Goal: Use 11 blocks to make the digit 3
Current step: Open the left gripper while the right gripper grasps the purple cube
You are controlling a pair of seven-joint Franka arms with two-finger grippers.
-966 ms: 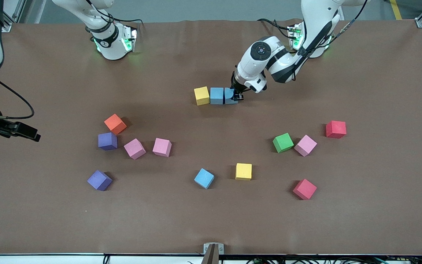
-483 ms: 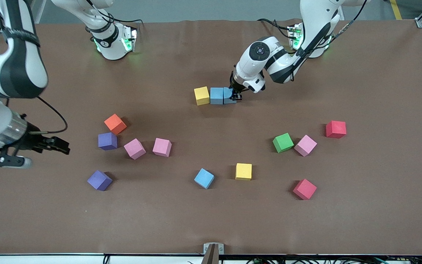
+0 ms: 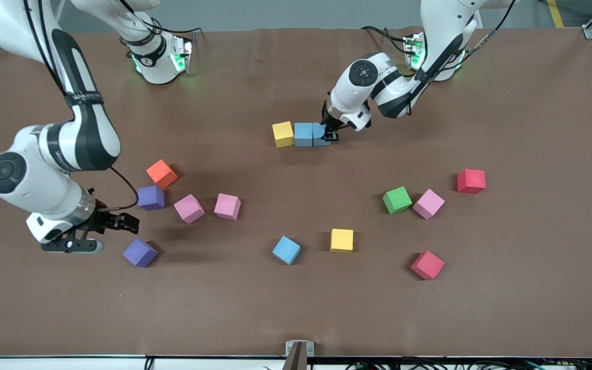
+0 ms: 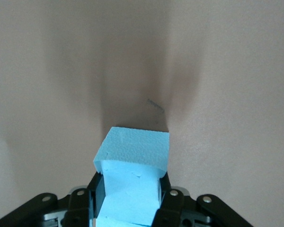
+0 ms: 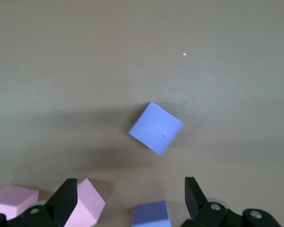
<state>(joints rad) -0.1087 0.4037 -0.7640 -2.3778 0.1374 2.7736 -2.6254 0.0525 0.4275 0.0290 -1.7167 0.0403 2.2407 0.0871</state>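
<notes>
Blocks lie scattered over the brown table, and going from the front camera's edge upward, the nearest are a red block, a light blue block, a purple block toward the right arm's end, and a yellow block just beside the light blue one. The right gripper hangs over the table near that purple block, between it and a second purple block; its fingers are spread wide with nothing between them, and in the right wrist view the nearer purple block sits apart from them on the bare table. Farther from the camera come two pink blocks side by side, a green block touching a third pink block, then an orange block touching the second purple one at a corner, and another red block toward the left arm's end. Farthest of all is a short row: a yellow block, a light blue block touching it, and a third cube, also light blue, pressed against that one. The left gripper is down at the table, pinching this last cube between its fingers, as the left wrist view shows.
</notes>
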